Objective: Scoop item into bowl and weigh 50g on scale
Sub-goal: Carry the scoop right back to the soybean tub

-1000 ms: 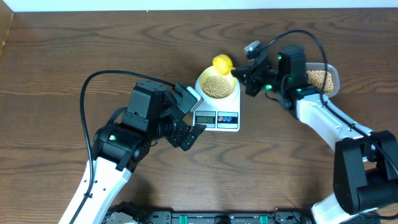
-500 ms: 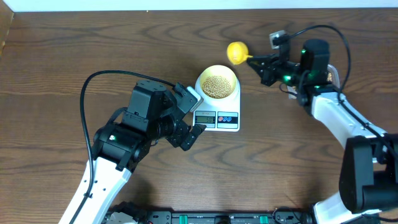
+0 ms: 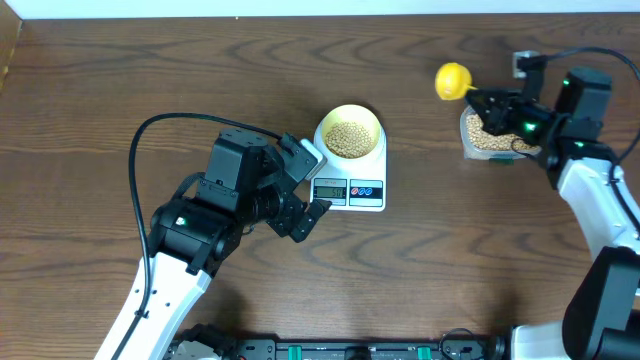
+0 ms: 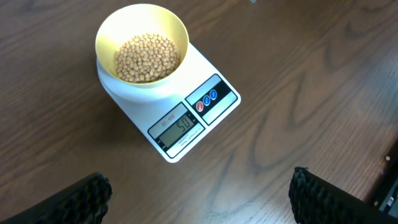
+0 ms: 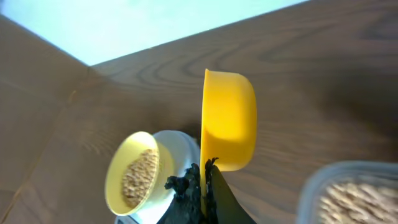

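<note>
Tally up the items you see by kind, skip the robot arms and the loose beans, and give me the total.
pale-yellow bowl: 1
white scale: 1
bright-yellow scoop: 1
clear tub: 1
Total: 4

You see the small pale-yellow bowl (image 4: 142,18) standing upright on the white scale (image 4: 208,70), its bottom covered by small round tan beans (image 4: 148,57). The scale lies flat on the desk (image 4: 298,93), its grey display (image 4: 180,126) showing digits.
</note>
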